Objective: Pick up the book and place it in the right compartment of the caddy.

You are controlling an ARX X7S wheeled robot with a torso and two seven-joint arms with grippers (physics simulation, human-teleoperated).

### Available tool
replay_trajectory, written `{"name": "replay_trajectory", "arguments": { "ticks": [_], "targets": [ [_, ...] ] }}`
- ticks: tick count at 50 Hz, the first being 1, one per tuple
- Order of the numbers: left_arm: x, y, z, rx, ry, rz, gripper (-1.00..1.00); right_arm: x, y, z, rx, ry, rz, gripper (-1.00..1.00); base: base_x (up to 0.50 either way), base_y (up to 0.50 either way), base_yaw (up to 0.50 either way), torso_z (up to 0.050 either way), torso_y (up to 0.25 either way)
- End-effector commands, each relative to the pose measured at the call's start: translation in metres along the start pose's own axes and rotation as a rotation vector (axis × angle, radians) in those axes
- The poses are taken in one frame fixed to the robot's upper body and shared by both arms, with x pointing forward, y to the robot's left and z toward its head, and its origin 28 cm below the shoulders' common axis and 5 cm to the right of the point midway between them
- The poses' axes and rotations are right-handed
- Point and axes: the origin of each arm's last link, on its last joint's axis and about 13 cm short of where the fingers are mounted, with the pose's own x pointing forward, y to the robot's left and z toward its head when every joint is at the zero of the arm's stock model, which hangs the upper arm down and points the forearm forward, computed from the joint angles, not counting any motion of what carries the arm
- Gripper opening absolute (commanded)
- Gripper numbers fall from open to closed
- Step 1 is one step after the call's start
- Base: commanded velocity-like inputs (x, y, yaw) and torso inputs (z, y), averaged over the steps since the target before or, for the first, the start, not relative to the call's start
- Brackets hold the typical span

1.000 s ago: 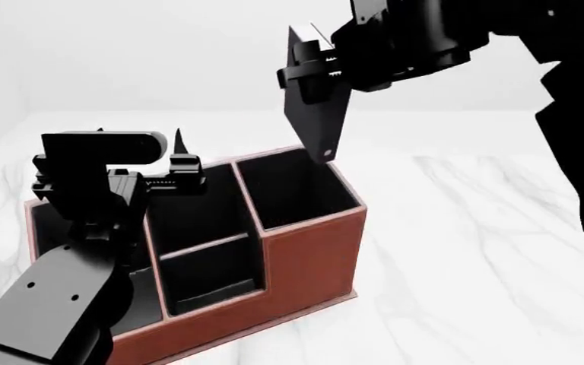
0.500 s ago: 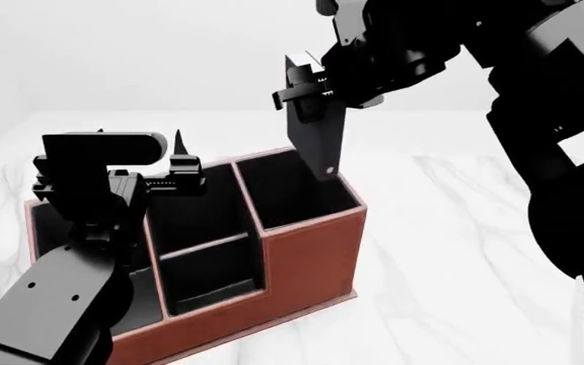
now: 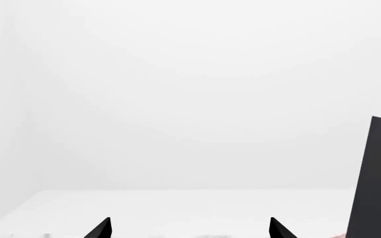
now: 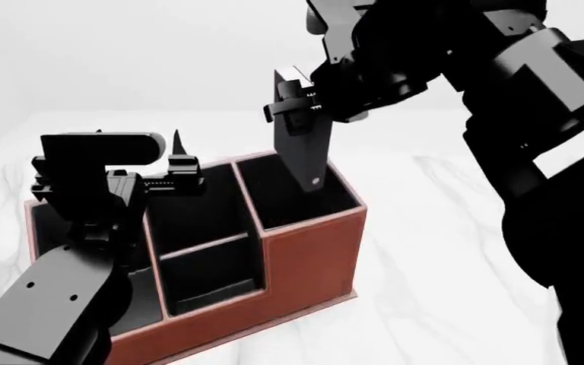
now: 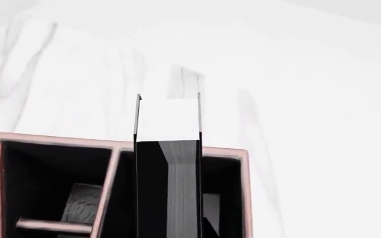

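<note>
Right tool [image 4: 294, 106] pinching the book [image 4: 303, 156] by its upper end, lower corner dipping into the right compartment [image 4: 294, 190] of the caddy [image 4: 307, 258]. Lowering straight, keeping clear of the rims. Left tool [image 4: 179, 163] hanging spread, idle.

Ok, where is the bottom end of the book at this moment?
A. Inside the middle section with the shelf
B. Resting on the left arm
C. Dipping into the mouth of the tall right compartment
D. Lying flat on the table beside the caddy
C: in the head view the right gripper holds the book upright, and its lower corner hangs just inside the open mouth of the right compartment of the caddy.
</note>
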Motion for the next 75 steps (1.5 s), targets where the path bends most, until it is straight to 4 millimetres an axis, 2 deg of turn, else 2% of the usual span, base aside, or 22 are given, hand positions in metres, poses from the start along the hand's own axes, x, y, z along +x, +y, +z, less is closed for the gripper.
{"name": "replay_trajectory", "arguments": {
  "ticks": [1, 26, 41, 48, 57, 75],
  "targets": [
    [0.0, 0.001, -0.001, 0.0, 0.002, 0.001, 1.0, 0.012, -0.004, -0.005, -0.011, 0.008, 0.008, -1.0, 0.0, 0.0, 0.0, 0.0, 0.0],
    [0.0, 0.0, -0.002, 0.0, 0.005, 0.001, 1.0, 0.035, -0.007, -0.023, -0.016, 0.035, 0.036, -1.0, 0.0, 0.0, 0.0, 0.0, 0.001],
    [0.0, 0.0, -0.002, 0.003, 0.003, 0.001, 1.0, 0.063, -0.006, -0.049, -0.024, 0.07, 0.064, -1.0, 0.0, 0.0, 0.0, 0.001, 0.001],
    [-0.001, 0.001, -0.001, 0.003, 0.002, 0.002, 1.0, 0.067, -0.006, -0.053, -0.025, 0.071, 0.069, -1.0, 0.0, 0.0, 0.0, 0.0, 0.001],
    [-0.001, 0.001, -0.003, 0.003, 0.005, 0.0, 1.0, 0.084, -0.007, -0.075, -0.023, 0.116, 0.069, -1.0, 0.0, 0.0, 0.0, 0.0, 0.0],
    [-0.002, 0.002, -0.004, 0.002, 0.008, 0.002, 1.0, 0.095, -0.002, -0.089, -0.081, 0.15, 0.054, -1.0, 0.0, 0.0, 0.0, 0.001, 0.001]
  ]
}}
